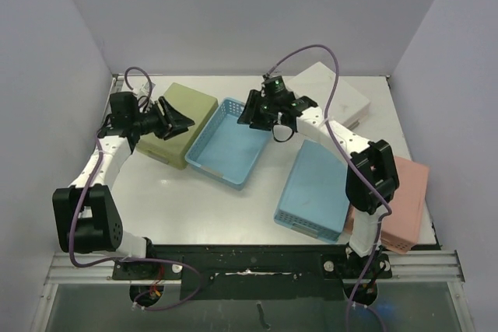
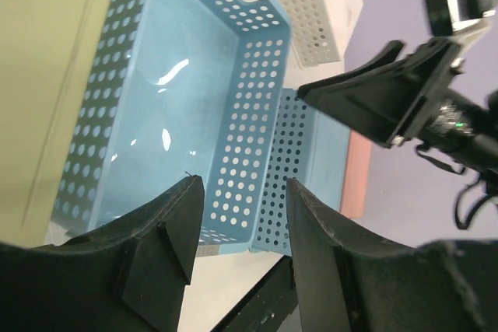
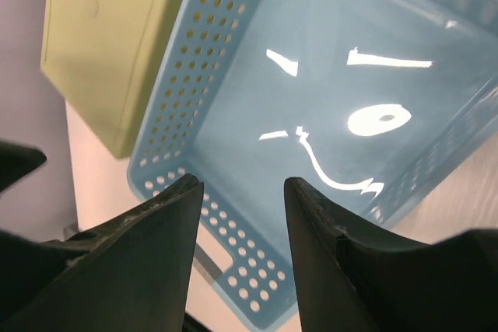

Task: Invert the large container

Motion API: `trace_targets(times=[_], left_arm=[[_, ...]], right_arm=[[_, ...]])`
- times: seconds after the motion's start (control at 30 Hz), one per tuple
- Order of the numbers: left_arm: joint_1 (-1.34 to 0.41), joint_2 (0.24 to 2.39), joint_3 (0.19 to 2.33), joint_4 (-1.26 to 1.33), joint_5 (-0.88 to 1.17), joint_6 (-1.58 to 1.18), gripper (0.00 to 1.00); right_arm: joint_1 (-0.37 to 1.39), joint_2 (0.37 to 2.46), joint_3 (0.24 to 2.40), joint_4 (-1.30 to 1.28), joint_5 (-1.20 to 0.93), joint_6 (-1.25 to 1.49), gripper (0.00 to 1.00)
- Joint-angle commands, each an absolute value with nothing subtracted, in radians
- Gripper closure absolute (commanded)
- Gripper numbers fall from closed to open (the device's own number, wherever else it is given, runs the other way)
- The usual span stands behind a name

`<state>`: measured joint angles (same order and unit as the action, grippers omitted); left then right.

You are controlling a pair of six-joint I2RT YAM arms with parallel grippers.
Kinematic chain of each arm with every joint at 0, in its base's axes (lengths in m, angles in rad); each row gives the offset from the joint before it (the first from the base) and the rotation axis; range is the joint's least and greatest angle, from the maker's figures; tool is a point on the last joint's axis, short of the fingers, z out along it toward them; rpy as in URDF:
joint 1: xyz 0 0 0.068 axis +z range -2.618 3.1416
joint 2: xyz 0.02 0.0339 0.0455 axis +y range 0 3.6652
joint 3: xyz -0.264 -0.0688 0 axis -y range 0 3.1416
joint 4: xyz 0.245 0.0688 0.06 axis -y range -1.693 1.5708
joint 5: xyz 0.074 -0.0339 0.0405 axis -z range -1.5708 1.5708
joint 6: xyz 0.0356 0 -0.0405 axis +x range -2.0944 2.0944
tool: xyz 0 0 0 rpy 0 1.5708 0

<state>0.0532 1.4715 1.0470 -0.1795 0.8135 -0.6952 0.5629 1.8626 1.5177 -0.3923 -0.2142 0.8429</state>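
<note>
Here the light blue perforated plastic basket (image 1: 226, 145), the large container of the task, sits upright on the white table (image 1: 194, 207) with its open side up, lying at a slant in the middle of the top view. It is just beside the olive green rectangular plastic box (image 1: 187, 99) on its left, and a second light blue perforated bin (image 1: 315, 188), bottom up, lies a little apart on its right. The right gripper (image 1: 247, 114) hangs over the far end of the basket with its jaws parted and nothing between them. In its own wrist view the two black fingers (image 3: 167, 223) frame the glossy floor of the basket (image 3: 327, 114) and the perforated rim near a handle slot, with the green box (image 3: 101, 36) off to one side. The fingertips do not touch the rim. The left gripper (image 1: 183, 122) is over the green box, pointing at the basket's near long side, its jaws also spread and empty. From its wrist camera the basket (image 2: 257, 99) lies just beyond the fingertips, apart from them, and the right gripper (image 2: 373, 91) shows above the basket's far wall. A white perforated bin (image 1: 342, 95) lies at the back right and a pink bin (image 1: 408, 196) at the right edge.
</note>
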Motion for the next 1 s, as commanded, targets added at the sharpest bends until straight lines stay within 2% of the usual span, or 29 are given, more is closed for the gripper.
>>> trace_targets(times=[0.0,0.27,0.4,0.53,0.67,0.73,0.8,0.97], left_arm=[[0.057,1.410,1.112,-0.319,0.699,-0.598,0.55],[0.060,1.371,1.115,-0.388,0.635,-0.565,0.55],[0.060,1.374,1.116,-0.390,0.634,-0.566,0.55],[0.057,1.380,1.122,-0.388,0.637,-0.569,0.55],[0.057,1.379,1.129,-0.379,0.634,-0.577,0.55],[0.057,1.372,1.138,-0.388,0.627,-0.575,0.55],[0.056,1.363,1.146,-0.401,0.622,-0.571,0.55],[0.058,1.342,1.164,-0.449,0.611,-0.547,0.55]], right_arm=[[0.633,1.944,1.761,-0.674,0.057,0.810,0.56],[0.731,1.995,1.740,-0.682,-0.051,0.760,0.54],[0.749,1.917,1.552,-0.686,-0.042,0.716,0.53],[0.656,1.833,1.414,-0.739,0.038,0.647,0.52],[0.651,1.804,1.514,-0.695,0.007,0.608,0.49],[0.682,1.860,1.632,-0.706,0.013,0.611,0.45],[0.702,1.948,1.756,-0.735,0.021,0.635,0.34],[0.707,2.046,1.888,-0.682,-0.017,0.720,0.29]])
